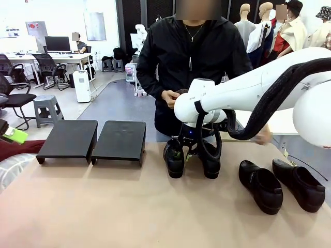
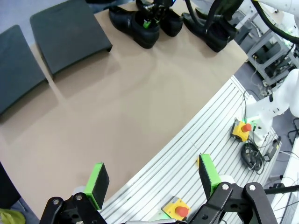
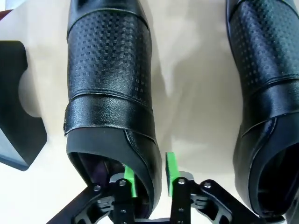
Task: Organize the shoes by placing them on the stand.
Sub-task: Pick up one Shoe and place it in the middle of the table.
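Front view: four black shoes stand on the tan table (image 1: 103,206). Two are side by side at the centre, the gripped shoe (image 1: 174,161) and its neighbour (image 1: 211,162). The other two, the third shoe (image 1: 261,186) and the fourth shoe (image 1: 299,184), are at 4 o'clock. The stand (image 1: 69,138) sits at 9 o'clock as two slanted black panels side by side, both bare. The right arm reaches in from 3 o'clock, with the right gripper (image 1: 182,151) down at the gripped shoe's opening. A person (image 1: 191,57) in black stands at 12 o'clock.

Left wrist view: the left gripper (image 2: 153,176) hangs at 6 o'clock over the table's near edge. Its two green pads are spread wide with nothing between them. Four shoes show at 12 to 1 o'clock and the stand's two panels at 10 o'clock. Two yellow boxes with red buttons (image 2: 240,130) lie off the table.

Right wrist view: two shoes point toward 12 o'clock. The right gripper (image 3: 149,176) straddles the right side wall of the gripped shoe (image 3: 110,93), one pad inside the opening and one just outside. Whether the pads already press the leather I cannot tell. The neighbour (image 3: 266,93) stands at 3 o'clock, and a corner of the stand (image 3: 14,112) is at 9 o'clock.
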